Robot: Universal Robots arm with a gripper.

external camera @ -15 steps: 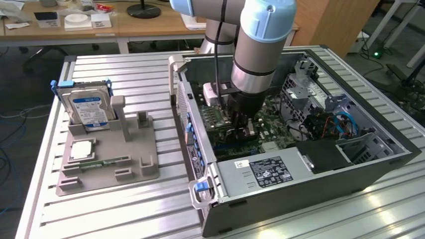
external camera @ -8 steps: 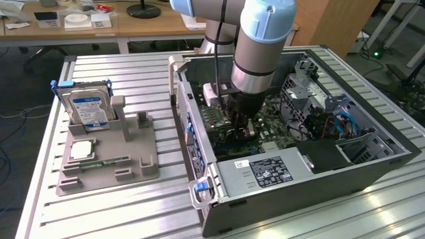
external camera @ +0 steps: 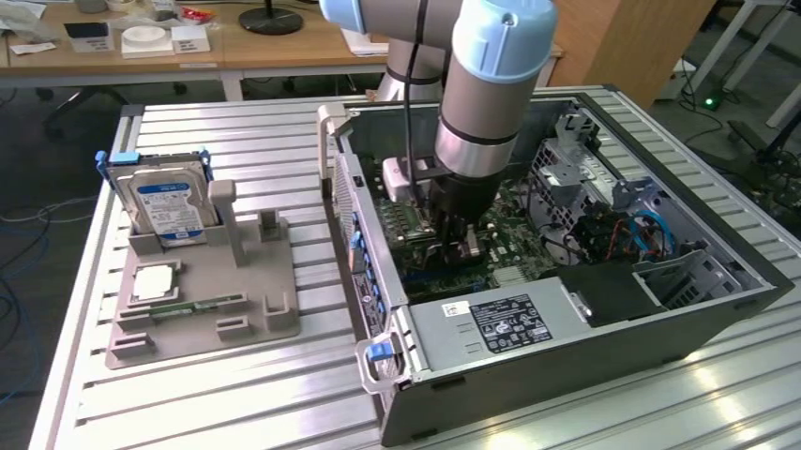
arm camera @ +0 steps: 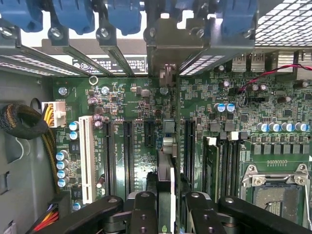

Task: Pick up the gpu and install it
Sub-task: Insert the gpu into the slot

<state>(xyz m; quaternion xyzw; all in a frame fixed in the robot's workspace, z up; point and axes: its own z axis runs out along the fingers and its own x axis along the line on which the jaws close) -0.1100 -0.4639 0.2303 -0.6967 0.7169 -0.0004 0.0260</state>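
Wrist and exterior views of the card-seating stage. Nearest the wrist camera, my gripper (arm camera: 165, 214) is pinching the gpu (arm camera: 165, 187) edge-on between its 2 black fingers (arm camera: 142, 214), so the card is showing as a thin vertical sliver hanging over the motherboard (arm camera: 146, 112). I am holding it by its upper edge, with its lower edge appearing to line up with 1 of the long dark expansion slots (arm camera: 187, 144); whether it is touching that slot I cannot tell. Judging by its build, the card is handling as light, stiff and thin, but fragile: the flat faces carry small components, so the bare edges are the safest places to grip, and any twist would be loading the connector edge. Beyond the card, the white slot (arm camera: 87, 158) and the blue retention clips (arm camera: 73, 14) at the rear bracket openings are lying further off. In the exterior view, my gripper (external camera: 447, 246) is reaching down into the open computer case (external camera: 701, 309), while the hard drive (external camera: 163, 202) is standing in the grey parts holder (external camera: 201, 323) on the exterior view's left.
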